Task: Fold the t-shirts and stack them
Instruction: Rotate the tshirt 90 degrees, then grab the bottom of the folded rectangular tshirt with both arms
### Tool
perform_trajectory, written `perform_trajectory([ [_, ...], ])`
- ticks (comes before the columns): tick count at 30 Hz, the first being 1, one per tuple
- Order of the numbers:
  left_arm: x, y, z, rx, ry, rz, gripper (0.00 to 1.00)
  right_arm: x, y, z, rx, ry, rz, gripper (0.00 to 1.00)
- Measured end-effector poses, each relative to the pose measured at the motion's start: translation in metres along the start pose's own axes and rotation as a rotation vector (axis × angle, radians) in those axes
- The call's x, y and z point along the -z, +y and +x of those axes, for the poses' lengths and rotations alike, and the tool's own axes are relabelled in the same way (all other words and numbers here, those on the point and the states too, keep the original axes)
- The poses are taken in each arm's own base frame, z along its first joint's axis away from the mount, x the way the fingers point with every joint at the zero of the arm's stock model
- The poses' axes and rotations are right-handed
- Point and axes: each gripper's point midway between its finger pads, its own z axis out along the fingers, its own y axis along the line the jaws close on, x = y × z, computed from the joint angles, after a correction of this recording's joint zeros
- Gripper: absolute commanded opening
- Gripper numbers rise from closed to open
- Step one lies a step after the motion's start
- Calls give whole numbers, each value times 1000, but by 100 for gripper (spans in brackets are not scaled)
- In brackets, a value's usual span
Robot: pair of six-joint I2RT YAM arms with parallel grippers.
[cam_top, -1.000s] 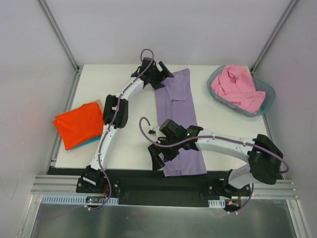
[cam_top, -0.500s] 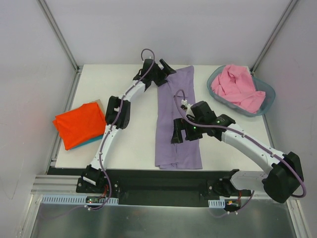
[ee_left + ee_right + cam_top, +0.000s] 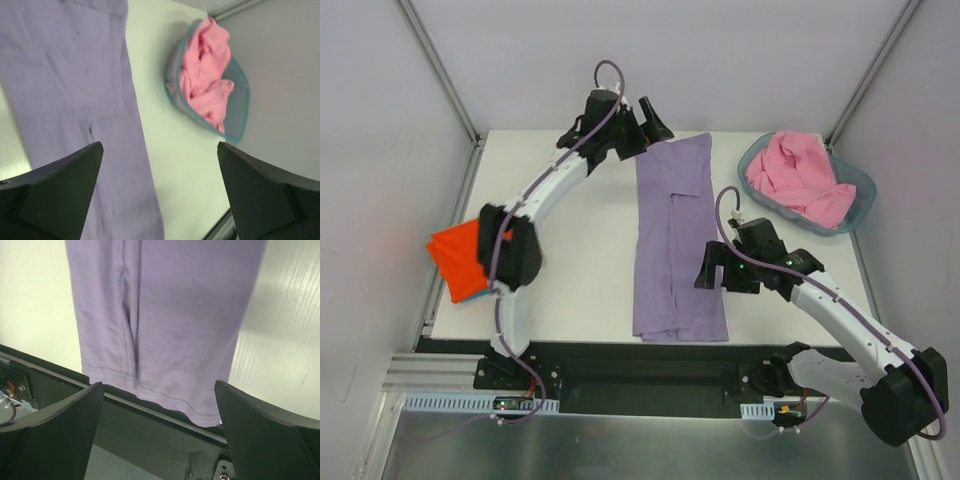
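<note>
Both arms are reaching out over the counter [image 3: 580, 260], and neither carries anything. My left arm stretches far forward, its elbow passing above the orange shirt [image 3: 458, 252] at the counter's left edge, and its forearm angles up to the far end. The left gripper [image 3: 645, 128] hangs raised beside the far left corner of the lavender shirt [image 3: 675, 240]. Its fingers stand wide apart with only cloth and counter below them in the wrist view [image 3: 159, 145].

My right arm extends from its base at the near right, with the forearm slanting left. The right gripper [image 3: 715, 272] sits at the lavender shirt's right edge, over its nearer half. Its fingers are also spread wide and hold nothing, and its wrist view [image 3: 159, 384] looks down on the shirt's near hem.

That lavender shirt [image 3: 165, 315] lies flat as a long narrow strip down the middle of the counter, from the far side to the near edge. A pink shirt [image 3: 795, 175] sits bunched in the basket [image 3: 861, 186] at the far right corner, well apart from both grippers.
</note>
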Motion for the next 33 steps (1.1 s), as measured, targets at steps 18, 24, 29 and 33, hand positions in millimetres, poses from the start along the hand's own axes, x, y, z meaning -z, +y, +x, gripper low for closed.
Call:
perform_trajectory([
  [18,232,118,349,49,524,-354,81,7,-54,55,-99,23,157,97],
  [24,235,97,363,76,546,-283,79,1,-59,68,-112,70,163,97],
  [29,228,101,378,79,584,-303,73,-2,-61,73,-116,91,170,97],
  [33,219,107,397,71,660,-348,54,-4,-63,76,-117,99,173,97],
])
